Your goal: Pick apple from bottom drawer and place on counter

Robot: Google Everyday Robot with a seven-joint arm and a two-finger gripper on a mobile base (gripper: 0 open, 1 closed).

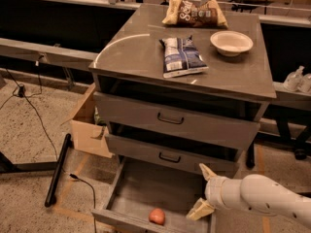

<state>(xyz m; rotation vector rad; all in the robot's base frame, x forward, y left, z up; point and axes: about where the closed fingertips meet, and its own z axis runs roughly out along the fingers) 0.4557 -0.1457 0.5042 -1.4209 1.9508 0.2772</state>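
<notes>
The apple (157, 216), small and reddish-orange, lies on the grey floor of the open bottom drawer (141, 191), near its front edge. My gripper (203, 191) comes in from the right on a white arm, over the drawer's right side, to the right of the apple and a little above it. Its two cream fingers (200, 209) are spread apart and hold nothing. The counter (146, 50) is the grey-brown cabinet top above, with a pale curved streak at its left.
On the counter lie a blue snack bag (182, 56), a cream bowl (231, 42) and a brown chip bag (194, 13). Two shut drawers with dark handles (170, 119) sit above the open one. A cardboard box (90, 125) stands left of the cabinet; cables run across the floor.
</notes>
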